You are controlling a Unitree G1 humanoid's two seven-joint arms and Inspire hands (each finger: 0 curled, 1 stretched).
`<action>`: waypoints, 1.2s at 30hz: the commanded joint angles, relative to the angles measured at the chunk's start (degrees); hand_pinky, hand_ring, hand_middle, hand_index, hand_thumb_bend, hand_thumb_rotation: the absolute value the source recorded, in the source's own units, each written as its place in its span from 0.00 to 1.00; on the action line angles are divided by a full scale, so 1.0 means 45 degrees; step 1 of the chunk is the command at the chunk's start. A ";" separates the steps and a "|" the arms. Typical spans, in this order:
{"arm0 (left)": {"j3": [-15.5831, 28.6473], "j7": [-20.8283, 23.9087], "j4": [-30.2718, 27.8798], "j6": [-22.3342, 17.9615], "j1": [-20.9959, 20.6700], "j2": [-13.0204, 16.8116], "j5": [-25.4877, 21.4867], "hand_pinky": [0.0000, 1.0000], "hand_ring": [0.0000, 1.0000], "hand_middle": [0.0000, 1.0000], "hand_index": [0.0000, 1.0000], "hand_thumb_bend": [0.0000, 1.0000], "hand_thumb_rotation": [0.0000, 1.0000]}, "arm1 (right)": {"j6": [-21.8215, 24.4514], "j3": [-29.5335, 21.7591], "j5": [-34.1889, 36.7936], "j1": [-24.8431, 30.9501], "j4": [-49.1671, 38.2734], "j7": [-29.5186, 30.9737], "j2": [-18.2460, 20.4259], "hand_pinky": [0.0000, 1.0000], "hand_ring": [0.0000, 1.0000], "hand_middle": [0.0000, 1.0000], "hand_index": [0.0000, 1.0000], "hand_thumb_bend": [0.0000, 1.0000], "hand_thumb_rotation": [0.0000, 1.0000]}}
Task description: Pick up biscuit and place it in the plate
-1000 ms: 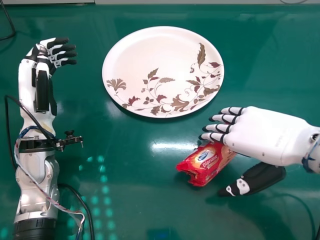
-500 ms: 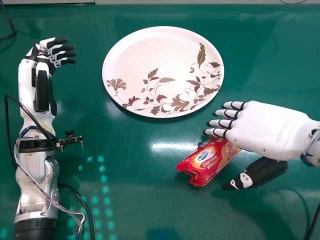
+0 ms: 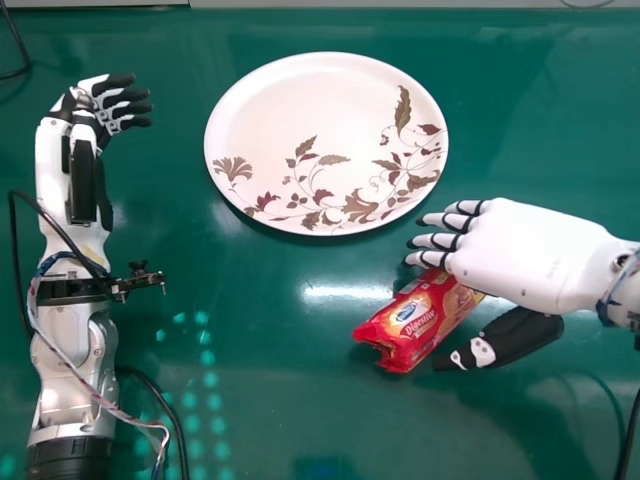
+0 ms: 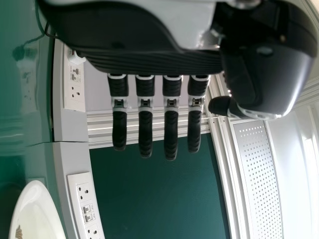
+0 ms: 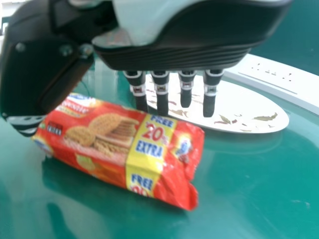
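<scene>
- A red biscuit packet [image 3: 415,320] lies slantwise on the green table [image 3: 250,400], its crumpled end pointing away from my right hand [image 3: 530,255].
- My right hand is above the packet's other end, released and grasping nothing: its fingers [image 5: 209,94] are straight, and its thumb [image 3: 515,338] is spread to the side nearer me. I cannot tell whether any of them touch the wrapper.
- The step, as I judge it, is the grasp. I should lower my palm a little and bring the packet well between thumb and fingers before curling them.
- Closing from both sides together should keep it from rolling or being pushed along the glossy surface.
- The wrapper looks soft, so a firm but gentle squeeze is wiser than crushing it.
- I would lift enough to clear the rim of the white flowered plate [image 3: 290,120], farther out and to my left.
- My left hand [image 3: 125,107] is empty, fingers extended, beside the plate.
</scene>
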 commanded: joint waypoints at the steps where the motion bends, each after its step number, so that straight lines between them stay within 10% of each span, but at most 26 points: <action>1: 0.0112 -0.0008 0.0009 0.0060 0.0336 0.0020 -0.0086 0.55 0.60 0.63 0.67 0.08 0.00 | 0.0123 0.0153 -0.0029 0.0268 -0.0002 -0.0159 0.0227 0.89 0.95 0.95 0.93 1.00 0.40; 25: 0.0350 -0.0210 -0.0324 0.0344 0.0325 0.0423 -0.0321 0.58 0.62 0.65 0.69 0.08 0.00 | 0.0344 0.0789 -0.0200 0.0536 0.0460 -0.1059 0.1045 0.70 0.79 0.79 0.77 1.00 0.18; 31: 0.0454 -0.0315 -0.0462 0.0499 0.0167 0.0478 -0.0463 0.57 0.62 0.64 0.68 0.05 0.00 | 0.0269 0.1152 -0.0069 0.0336 0.1150 -0.1365 0.1299 0.59 0.68 0.69 0.67 0.79 0.01; 36: 0.0522 -0.0258 -0.0336 0.0516 -0.0049 0.0549 -0.0425 0.57 0.62 0.64 0.68 0.04 0.00 | -0.0486 0.2042 -0.0345 -0.0410 0.2608 -0.2035 0.1585 0.54 0.62 0.64 0.63 0.91 0.00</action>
